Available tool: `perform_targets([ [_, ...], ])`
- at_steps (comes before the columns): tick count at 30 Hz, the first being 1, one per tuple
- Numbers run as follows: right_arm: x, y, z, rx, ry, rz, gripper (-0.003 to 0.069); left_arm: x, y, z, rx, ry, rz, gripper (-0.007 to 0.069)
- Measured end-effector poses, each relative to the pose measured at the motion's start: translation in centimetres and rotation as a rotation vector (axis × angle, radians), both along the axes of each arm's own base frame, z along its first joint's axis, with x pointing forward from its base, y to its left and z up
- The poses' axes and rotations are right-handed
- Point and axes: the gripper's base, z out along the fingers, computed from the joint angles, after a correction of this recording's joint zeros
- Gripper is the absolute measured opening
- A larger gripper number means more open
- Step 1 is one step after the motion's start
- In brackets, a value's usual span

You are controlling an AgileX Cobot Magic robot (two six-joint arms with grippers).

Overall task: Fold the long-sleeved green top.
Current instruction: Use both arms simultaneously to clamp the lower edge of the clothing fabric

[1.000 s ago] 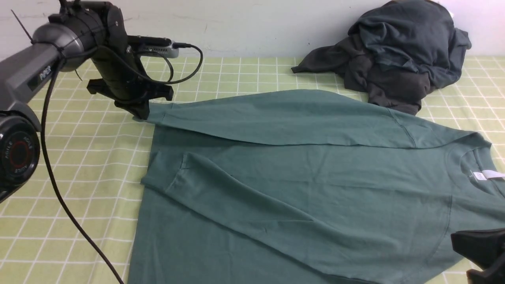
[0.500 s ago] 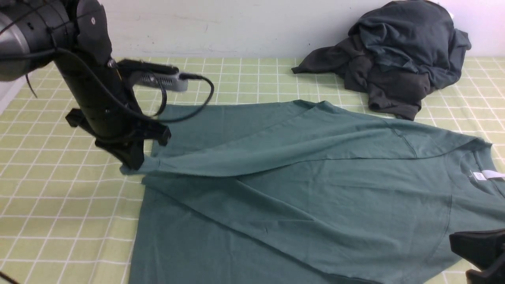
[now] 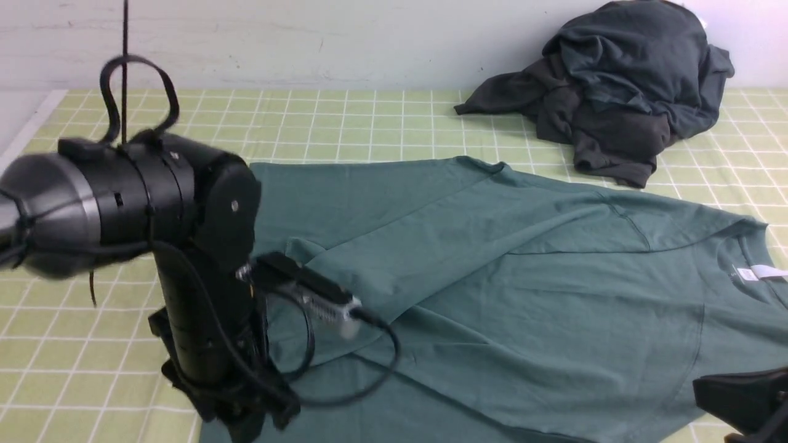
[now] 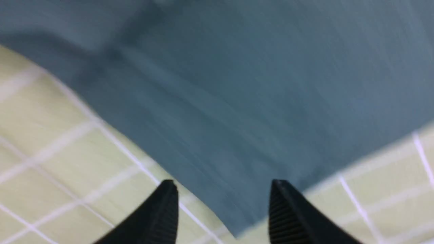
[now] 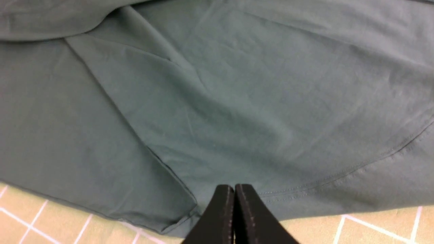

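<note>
The green long-sleeved top [image 3: 523, 289] lies spread on the checked tablecloth, its neck and white label [image 3: 754, 272] at the right. One sleeve [image 3: 431, 246] slants across the body toward the near left, and my left arm [image 3: 203, 295] hides its end. My left gripper [image 4: 222, 184] is open low over the cloth's near left part; a corner of green fabric [image 4: 237, 217] lies under the gap, held by neither finger. That view is blurred. My right gripper [image 5: 234, 187] is shut with nothing in it, at the top's near right edge.
A heap of dark charcoal-grey clothes [image 3: 622, 80] sits at the back right against the wall. Yellow-green checked tablecloth [image 3: 92, 369] shows on the left and along the back. The left arm's cable [image 3: 345, 394] loops over the green fabric.
My left arm has swung from the far left toward the near edge, dragging the sleeve across the body, and its jaws have opened and let go. The right arm has stayed put.
</note>
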Motion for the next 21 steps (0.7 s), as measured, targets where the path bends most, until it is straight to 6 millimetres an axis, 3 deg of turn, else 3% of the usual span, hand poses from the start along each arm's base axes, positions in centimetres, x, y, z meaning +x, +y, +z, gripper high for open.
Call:
perform_targets([
  [3, 0.0, 0.1, 0.0, 0.003, -0.005, 0.023, -0.0004, -3.3, -0.7, -1.6, 0.027, -0.024, -0.236, 0.0411],
  [5, -0.1, 0.3, 0.1, 0.009, -0.012, 0.037, -0.0004, -4.4, -0.8, -2.9, 0.036, -0.053, -0.373, 0.0419],
  [12, -0.1, 0.6, 0.3, 0.025, -0.031, 0.082, -0.0004, -5.6, -0.3, -5.5, 0.051, -0.089, -0.542, 0.0406],
  [16, -0.1, 0.7, 0.3, 0.03, -0.038, 0.096, -0.0004, -5.7, -0.4, -5.6, 0.05, -0.086, -0.541, 0.0309],
  [21, -0.2, 0.8, 0.3, 0.022, -0.042, 0.127, -0.0004, -5.4, -0.6, -5.2, 0.057, -0.111, -0.522, 0.0077],
])
